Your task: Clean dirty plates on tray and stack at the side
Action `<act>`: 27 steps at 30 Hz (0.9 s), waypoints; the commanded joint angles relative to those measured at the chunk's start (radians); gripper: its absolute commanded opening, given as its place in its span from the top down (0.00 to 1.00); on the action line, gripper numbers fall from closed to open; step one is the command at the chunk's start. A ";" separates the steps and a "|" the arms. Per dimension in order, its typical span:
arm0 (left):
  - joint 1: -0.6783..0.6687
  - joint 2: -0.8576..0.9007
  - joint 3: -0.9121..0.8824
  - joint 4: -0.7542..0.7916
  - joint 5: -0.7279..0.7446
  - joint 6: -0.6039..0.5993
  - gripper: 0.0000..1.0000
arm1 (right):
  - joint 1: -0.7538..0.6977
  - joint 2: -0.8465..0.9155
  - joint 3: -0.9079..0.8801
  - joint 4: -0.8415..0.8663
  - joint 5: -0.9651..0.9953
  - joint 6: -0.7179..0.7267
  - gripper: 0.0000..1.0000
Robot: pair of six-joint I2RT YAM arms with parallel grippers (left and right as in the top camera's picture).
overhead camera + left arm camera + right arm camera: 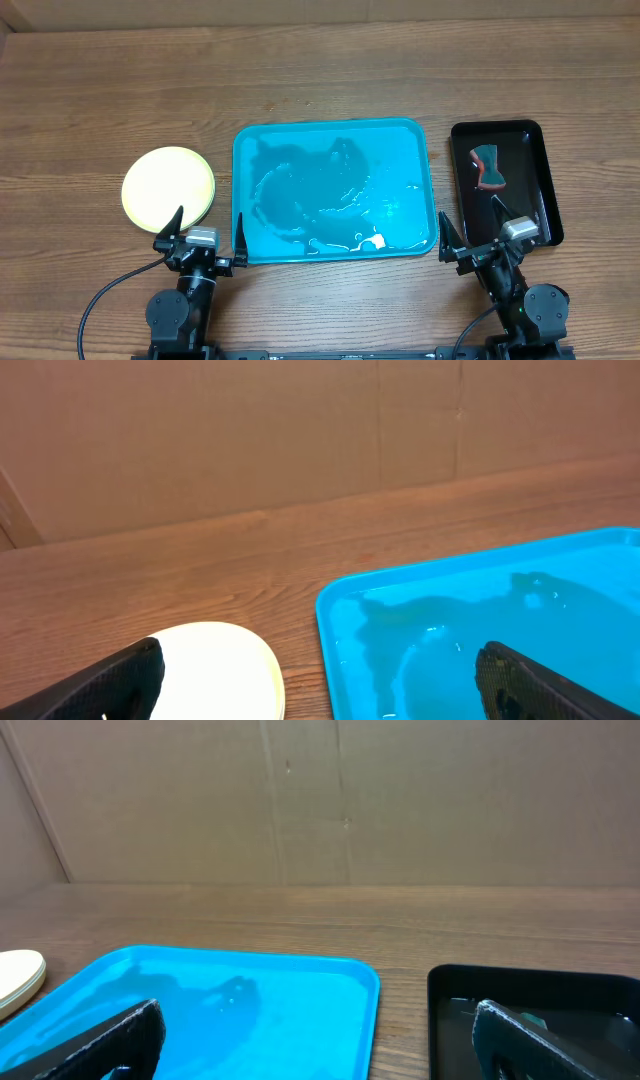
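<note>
Seen from above, a wood-grain table (330, 70) fills nearly the whole frame, planks running left to right, w/ a thin strip of brown cardboard along the top edge. At centre sits the turquoise tray (330, 124), its floor glossy w/ wet-looking streaks and pools; a small white fleck (368, 240) lies near its lower rim. The yellow-green plate (169, 186) rests on the bare table at centre-left of the frame, just beside the tray's left rim but not touching it. Whether more plates lie under it can't be told from this angle.

At centre-right, close to the tray, a narrower black tray (548, 190) holds a teal-and-red sponge (488, 167) in its upper half.

Both arms sit at the bottom edge. The left gripper (205, 232) hangs between plate and tray, jaws spread wide and holding nothing. The right gripper (472, 232) sits at the black tray's lower-left corner, jaws likewise spread and empty. Black cables (105, 290) curl off each base.

Wrist views show the room's edge: a plain cardboard wall (300, 430) w/ vertical seams stands along the table's far side. The left wrist cam catches the plate (215, 670) at lower left and the tray (450, 595) at lower right; the right wrist cam shows the turquoise tray (230, 990) and the black tray (530, 982) side by side, apart.
</note>
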 commanded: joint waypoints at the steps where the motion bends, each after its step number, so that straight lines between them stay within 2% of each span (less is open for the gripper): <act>1: 0.005 -0.013 -0.007 0.003 -0.007 0.026 0.00 | 0.005 -0.009 -0.010 0.005 0.010 0.002 0.00; 27: -0.008 -0.012 -0.007 0.004 -0.007 0.026 0.00 | 0.005 -0.009 -0.010 0.005 0.010 0.002 0.00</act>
